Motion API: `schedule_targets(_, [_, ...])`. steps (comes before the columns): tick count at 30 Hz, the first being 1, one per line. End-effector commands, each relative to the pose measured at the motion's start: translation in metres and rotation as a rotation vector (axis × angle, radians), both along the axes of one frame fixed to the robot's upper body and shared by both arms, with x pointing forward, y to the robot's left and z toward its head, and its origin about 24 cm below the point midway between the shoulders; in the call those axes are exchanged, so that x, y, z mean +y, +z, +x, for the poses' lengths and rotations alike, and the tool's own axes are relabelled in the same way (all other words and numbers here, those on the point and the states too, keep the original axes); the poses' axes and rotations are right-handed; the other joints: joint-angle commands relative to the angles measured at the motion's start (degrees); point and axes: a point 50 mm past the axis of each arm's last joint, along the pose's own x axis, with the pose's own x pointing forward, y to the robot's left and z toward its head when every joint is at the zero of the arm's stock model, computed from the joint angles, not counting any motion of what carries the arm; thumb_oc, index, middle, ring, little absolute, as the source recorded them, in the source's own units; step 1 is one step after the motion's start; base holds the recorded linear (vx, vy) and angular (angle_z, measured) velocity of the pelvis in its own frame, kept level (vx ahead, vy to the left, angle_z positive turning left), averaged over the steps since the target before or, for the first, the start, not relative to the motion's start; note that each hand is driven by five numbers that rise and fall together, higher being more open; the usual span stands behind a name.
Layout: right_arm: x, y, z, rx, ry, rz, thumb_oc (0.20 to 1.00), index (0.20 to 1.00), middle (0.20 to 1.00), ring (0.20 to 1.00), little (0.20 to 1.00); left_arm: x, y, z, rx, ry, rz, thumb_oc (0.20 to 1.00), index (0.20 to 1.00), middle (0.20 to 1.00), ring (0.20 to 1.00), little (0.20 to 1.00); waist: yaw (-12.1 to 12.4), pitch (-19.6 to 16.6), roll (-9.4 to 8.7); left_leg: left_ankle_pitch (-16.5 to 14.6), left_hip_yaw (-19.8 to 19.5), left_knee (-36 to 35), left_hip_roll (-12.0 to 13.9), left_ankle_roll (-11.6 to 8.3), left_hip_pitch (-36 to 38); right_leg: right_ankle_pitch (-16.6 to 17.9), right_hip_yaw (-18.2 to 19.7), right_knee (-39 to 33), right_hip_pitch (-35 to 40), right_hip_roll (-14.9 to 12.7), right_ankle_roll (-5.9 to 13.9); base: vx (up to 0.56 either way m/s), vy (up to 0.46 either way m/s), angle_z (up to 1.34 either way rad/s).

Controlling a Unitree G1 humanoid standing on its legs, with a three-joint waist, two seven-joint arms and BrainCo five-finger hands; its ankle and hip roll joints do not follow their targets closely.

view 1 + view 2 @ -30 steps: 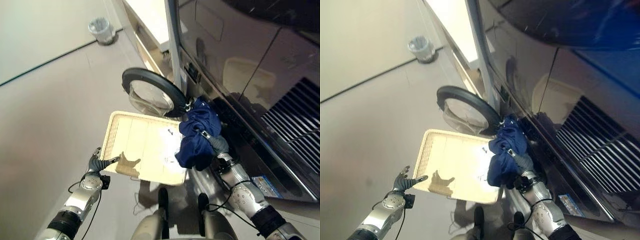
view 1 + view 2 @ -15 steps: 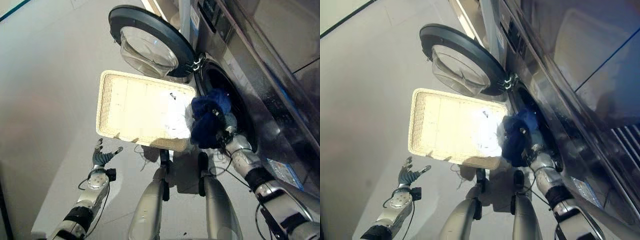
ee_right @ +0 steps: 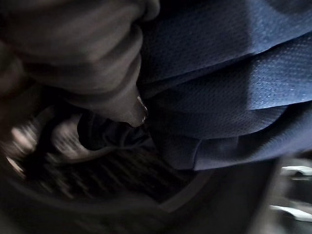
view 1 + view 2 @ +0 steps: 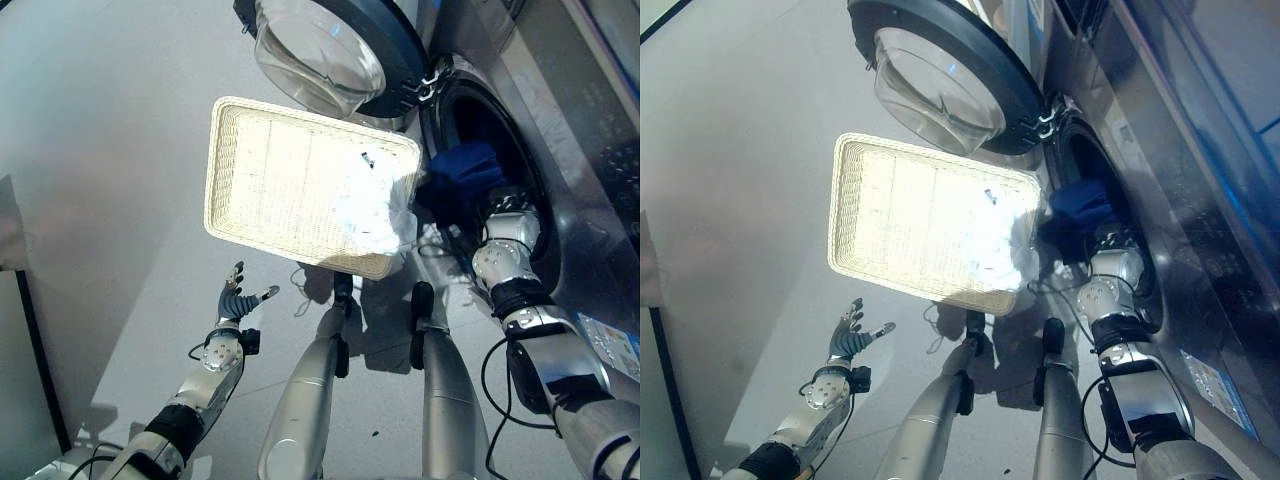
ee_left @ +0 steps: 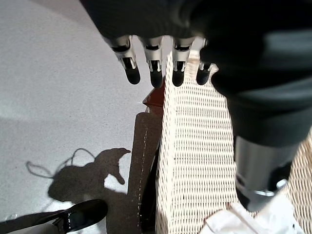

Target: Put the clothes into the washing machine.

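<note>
A dark blue garment point(image 4: 468, 168) lies bunched in the washing machine's round opening point(image 4: 441, 96). My right hand point(image 4: 508, 226) reaches into that opening right behind it. In the right wrist view the blue garment point(image 3: 219, 83) lies right against my right hand point(image 3: 83, 53), whose fingers curl on a dark fold of it. A cream wicker basket point(image 4: 280, 180) sits on the floor before the machine, with a white cloth point(image 4: 375, 208) in its corner nearest the opening. My left hand point(image 4: 236, 301) hovers open, short of the basket's near edge, with its fingers point(image 5: 152, 73) straight.
The machine's round glass door point(image 4: 325, 50) stands swung open beyond the basket's far side. The machine's dark front point(image 4: 590, 150) runs along the right. Bare grey floor point(image 4: 110, 150) spreads to the left of the basket.
The camera has tipped downward, shifting the whole picture. My right hand has carried the blue garment from the basket's edge into the drum opening. My left hand has come off the basket's corner.
</note>
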Motion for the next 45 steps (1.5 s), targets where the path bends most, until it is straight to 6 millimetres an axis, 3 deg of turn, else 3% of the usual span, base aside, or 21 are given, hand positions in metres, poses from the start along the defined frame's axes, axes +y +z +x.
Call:
schedule_targets(1, [-0.074, 0.065, -0.048, -0.386, -0.317, 0.131, 0.2, 0.2, 0.2, 0.2, 0.2, 0.003, -0.002, -0.008, -0.009, 0.002, -0.052, 1.0, 1.0, 1.0, 1.0, 1.0, -2.62, 0.07, 6.26, -5.63, 0.25, 5.57, -4.88, 1.37, -0.78, 5.78, -4.54, -9.62, 2.9, 0.98, 1.93, -0.01, -0.07, 0.03])
schedule_targets(3, [-0.104, 0.066, -0.073, -0.462, -0.463, 0.249, 0.2, 0.2, 0.2, 0.2, 0.2, 0.012, -0.003, -0.011, 0.006, 0.001, -0.054, 1.0, 1.0, 1.0, 1.0, 1.0, -2.96, 0.07, 5.62, -6.3, 0.41, 5.66, -4.61, 1.3, -0.38, 5.18, -4.6, -9.33, 3.37, 1.16, 2.13, 0.04, -0.081, 0.01])
schedule_targets(8, [-0.148, 0.063, -0.124, -0.554, -0.731, 0.435, 0.2, 0.2, 0.2, 0.2, 0.2, 0.03, 0.002, -0.013, 0.024, -0.006, -0.024, 1.0, 1.0, 1.0, 1.0, 1.0, -3.71, 0.07, 3.73, -6.06, 0.32, 6.37, -4.14, 1.15, -0.99, 6.14, -4.72, -9.31, 3.49, 1.67, 2.22, 0.02, -0.12, 0.04])
schedule_targets(13, [-0.17, 0.054, -0.148, -0.576, -0.814, 0.637, 0.2, 0.2, 0.2, 0.2, 0.2, 0.038, 0.005, -0.012, 0.045, -0.021, -0.009, 1.0, 1.0, 1.0, 1.0, 1.0, -4.08, 0.07, 2.63, -5.97, 0.14, 7.29, -3.75, 0.88, -1.67, 6.52, -4.97, -8.92, 3.54, 1.75, 2.29, 0.03, -0.088, 0.05])
schedule_targets(17, [-0.174, 0.042, -0.153, -0.532, -0.823, 0.796, 0.2, 0.2, 0.2, 0.2, 0.2, 0.042, 0.007, -0.011, 0.066, -0.043, 0.006, 1.0, 1.0, 1.0, 1.0, 1.0, -3.63, 0.07, 2.2, -5.55, -0.01, 7.13, -3.38, 0.72, -1.84, 6.31, -5.33, -8.46, 3.84, 1.79, 2.27, 0.02, -0.082, 0.07])
schedule_targets(22, [-0.164, 0.019, -0.133, -0.4, -0.751, 0.864, 0.216, 0.216, 0.216, 0.216, 0.216, 0.038, 0.008, -0.007, 0.091, -0.071, 0.025, 1.0, 1.0, 1.0, 1.0, 1.0, -2.73, 0.07, 2.09, -5.28, -0.31, 7.29, -3.38, 0.87, -2.37, 6.1, -5.9, -7.8, 3.82, 1.64, 2.18, 0.02, -0.064, 0.02])
schedule_targets(23, [-0.16, 0.016, -0.124, -0.358, -0.705, 0.845, 0.576, 0.576, 0.576, 0.576, 0.576, 0.037, 0.008, -0.006, 0.096, -0.08, 0.026, 1.0, 1.0, 1.0, 1.0, 1.0, -2.46, 0.07, 2.17, -5.23, -0.37, 7.46, -3.46, 0.97, -2.72, 6.09, -6.09, -7.62, 3.64, 1.52, 2.18, 0.02, -0.058, 0.0])
schedule_targets(24, [-0.159, 0.015, -0.12, -0.341, -0.682, 0.833, 0.677, 0.677, 0.677, 0.677, 0.677, 0.036, 0.008, -0.006, 0.097, -0.082, 0.026, 1.0, 1.0, 1.0, 1.0, 1.0, -2.35, 0.07, 2.22, -5.22, -0.44, 7.49, -3.48, 1.0, -2.83, 6.06, -6.13, -7.52, 3.55, 1.53, 2.16, 0.02, -0.046, 0.0])
schedule_targets(25, [-0.152, 0.01, -0.101, -0.257, -0.563, 0.785, 1.0, 1.0, 1.0, 1.0, 1.0, 0.033, 0.009, -0.003, 0.103, -0.093, 0.029, 1.0, 1.0, 1.0, 1.0, 1.0, -2.03, 0.07, 2.43, -5.19, -0.54, 7.56, -3.63, 1.1, -3.25, 6.05, -6.29, -7.33, 3.16, 1.52, 2.13, 0.0, 0.0, 0.0])
schedule_targets(29, [-0.12, -0.004, -0.054, -0.086, -0.271, 0.649, 1.0, 1.0, 1.0, 1.0, 1.0, 0.023, 0.009, 0.002, 0.101, -0.112, 0.023, 1.0, 1.0, 1.0, 1.0, 1.0, -1.62, 0.07, 2.84, -4.75, -0.59, 7.34, -3.8, 1.34, -4.8, 6.04, -6.16, -7.17, 1.67, 1.97, 1.85, 0.0, -0.002, -0.03])
schedule_targets(31, [-0.112, -0.006, -0.045, -0.068, -0.225, 0.604, 1.0, 1.0, 1.0, 1.0, 1.0, 0.019, 0.009, 0.003, 0.099, -0.116, 0.02, 1.0, 1.0, 1.0, 1.0, 1.0, -1.69, 0.07, 2.88, -4.66, -0.55, 7.36, -3.74, 1.4, -5.36, 6.03, -5.99, -7.01, 1.11, 2.17, 1.72, 0.01, 0.011, -0.06])
schedule_targets(32, [-0.107, -0.009, -0.04, -0.026, -0.204, 0.493, 1.0, 1.0, 1.0, 1.0, 1.0, 0.013, 0.008, 0.003, 0.1, -0.126, 0.018, 1.0, 1.0, 1.0, 1.0, 1.0, -1.71, 0.07, 2.81, -4.84, -0.56, 7.4, -3.82, 1.5, -5.65, 5.64, -5.79, -6.69, 0.79, 2.23, 1.68, 0.0, 0.006, -0.05])
schedule_targets(33, [-0.106, -0.008, -0.039, -0.013, -0.207, 0.465, 1.0, 1.0, 1.0, 1.0, 1.0, 0.012, 0.008, 0.004, 0.098, -0.127, 0.017, 1.0, 1.0, 1.0, 1.0, 1.0, -1.7, 0.07, 2.86, -4.68, -0.53, 7.34, -3.8, 1.52, -5.89, 5.83, -5.79, -6.79, 0.57, 2.3, 1.66, 0.03, 0.015, -0.07])
schedule_targets(34, [-0.099, -0.001, -0.035, 0.08, -0.226, 0.29, 1.0, 1.0, 1.0, 1.0, 1.0, 0.006, 0.007, 0.005, 0.1, -0.138, 0.008, 1.0, 1.0, 1.0, 1.0, 1.0, -1.75, 0.07, 2.95, -5.21, -0.49, 7.39, -4.01, 1.63, -5.92, 5.16, -5.55, -6.32, 0.27, 2.45, 1.73, 0.0, 0.024, -0.08])
schedule_targets(40, [-0.077, 0.034, -0.027, 0.307, -0.36, -0.205, 1.0, 1.0, 1.0, 1.0, 1.0, -0.006, 0.008, 0.009, 0.079, -0.148, -0.013, 1.0, 1.0, 1.0, 1.0, 1.0, -1.86, 0.07, 3.34, -4.13, -0.02, 6.54, -4.1, 1.76, -7.58, 6.93, -5.3, -7.76, -1.75, 2.96, 1.87, -0.02, 0.05, -0.12])
schedule_targets(42, [-0.076, 0.033, -0.027, 0.323, -0.355, -0.237, 1.0, 1.0, 1.0, 1.0, 1.0, -0.007, 0.006, 0.007, 0.075, -0.141, -0.02, 1.0, 1.0, 1.0, 1.0, 1.0, -2.04, 0.07, 3.24, -4.21, 0.3, 6.53, -4.03, 1.75, -7.8, 7.12, -5.25, -7.99, -2.04, 2.97, 1.98, -0.01, 0.065, -0.09])
schedule_targets(45, [-0.081, 0.016, -0.028, 0.321, -0.283, -0.215, 1.0, 1.0, 1.0, 1.0, 1.0, -0.007, 0.002, 0.005, 0.071, -0.128, -0.03, 1.0, 1.0, 1.0, 1.0, 1.0, -2.34, 0.07, 2.96, -4.3, 0.61, 6.58, -4.06, 1.86, -8.1, 7.25, -5.05, -8.19, -2.32, 3.14, 2.1, -0.01, 0.046, -0.06])
